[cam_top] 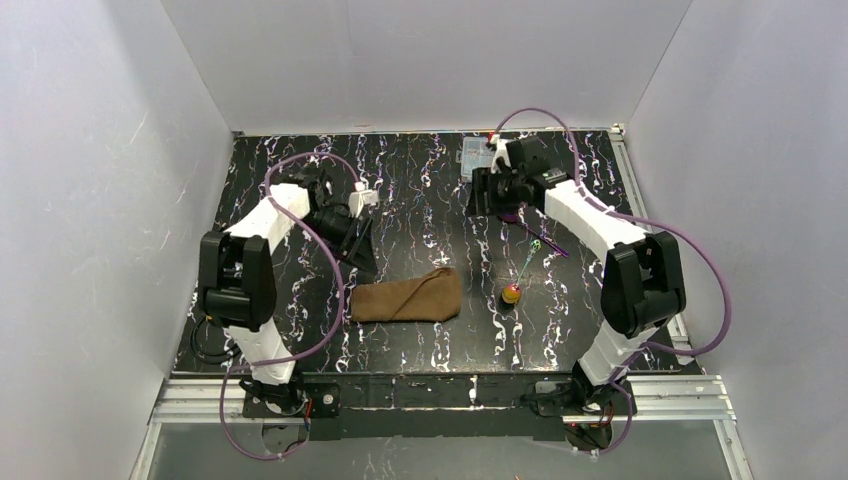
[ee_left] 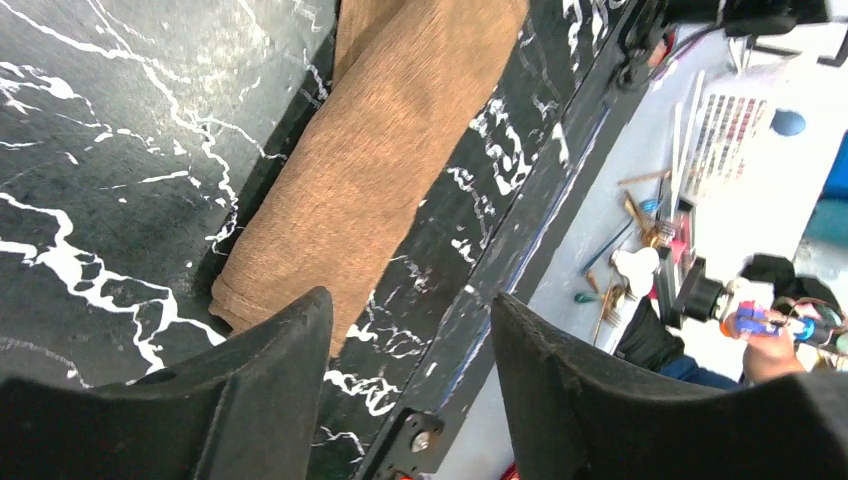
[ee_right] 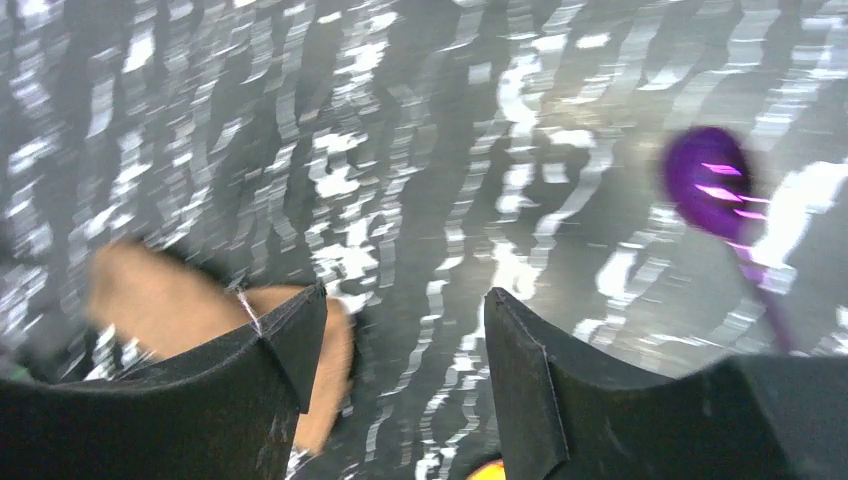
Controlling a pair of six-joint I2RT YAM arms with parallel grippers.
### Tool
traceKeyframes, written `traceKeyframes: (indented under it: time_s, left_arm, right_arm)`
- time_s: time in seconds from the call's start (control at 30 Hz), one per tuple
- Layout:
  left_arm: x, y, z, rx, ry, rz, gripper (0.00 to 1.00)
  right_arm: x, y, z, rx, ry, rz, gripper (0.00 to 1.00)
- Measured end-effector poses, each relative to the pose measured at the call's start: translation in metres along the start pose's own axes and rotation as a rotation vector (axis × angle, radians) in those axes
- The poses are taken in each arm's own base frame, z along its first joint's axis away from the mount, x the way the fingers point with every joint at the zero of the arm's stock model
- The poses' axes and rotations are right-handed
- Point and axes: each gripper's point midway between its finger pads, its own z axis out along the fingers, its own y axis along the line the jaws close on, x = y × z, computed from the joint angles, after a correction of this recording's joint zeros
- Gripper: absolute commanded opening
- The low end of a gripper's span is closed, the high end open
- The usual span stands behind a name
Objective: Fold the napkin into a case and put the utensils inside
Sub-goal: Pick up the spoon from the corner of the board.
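My left gripper (ee_left: 410, 310) and right gripper (ee_right: 405, 300) gape empty; the folded napkin (cam_top: 408, 297) lies mid-table, the gold-headed utensil (cam_top: 511, 293) beside its right end, the purple-headed utensil (ee_right: 705, 180) farther back, so I'd pinch each slim handle low and square.

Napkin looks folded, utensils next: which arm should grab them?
Right, probably. The purple-headed utensil and gold-orange-headed utensil lie right of the napkin, near the open right gripper; the left gripper sits on its other side.
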Motion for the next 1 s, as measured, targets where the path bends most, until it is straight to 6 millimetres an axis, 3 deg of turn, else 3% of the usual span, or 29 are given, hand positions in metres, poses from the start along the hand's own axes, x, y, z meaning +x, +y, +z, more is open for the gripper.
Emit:
traceKeyframes:
  time_s: [0.07, 0.13, 0.27, 0.37, 0.53, 0.73, 1.0]
  left_arm:
    - [-0.009, -0.012, -0.013, -0.019, -0.023, 0.020, 0.65]
    - [-0.020, -0.022, -0.029, -0.055, -0.046, 0.053, 0.68]
    - [-0.038, -0.033, -0.060, -0.169, -0.079, 0.128, 0.72]
    - [-0.045, -0.028, -0.082, -0.272, -0.090, 0.152, 0.75]
    - [-0.051, -0.003, -0.121, -0.461, -0.117, 0.127, 0.95]
    - [-0.051, 0.017, -0.148, -0.572, -0.151, 0.076, 0.98]
    - [-0.052, 0.011, -0.152, -0.576, -0.174, 0.077, 0.99]
  right_arm:
    - [-0.016, -0.028, -0.009, 0.158, -0.029, -0.006, 0.67]
    - [-0.017, -0.053, -0.012, 0.287, -0.022, 0.007, 0.67]
    - [0.010, -0.097, -0.006, 0.459, 0.069, 0.042, 0.68]
    - [0.027, -0.125, -0.001, 0.540, 0.142, 0.046, 0.70]
    - [0.032, -0.163, 0.015, 0.596, 0.229, 0.032, 0.73]
    - [0.015, -0.171, 0.021, 0.605, 0.219, 0.002, 0.73]
    - [0.005, -0.180, 0.028, 0.630, 0.222, -0.036, 0.70]
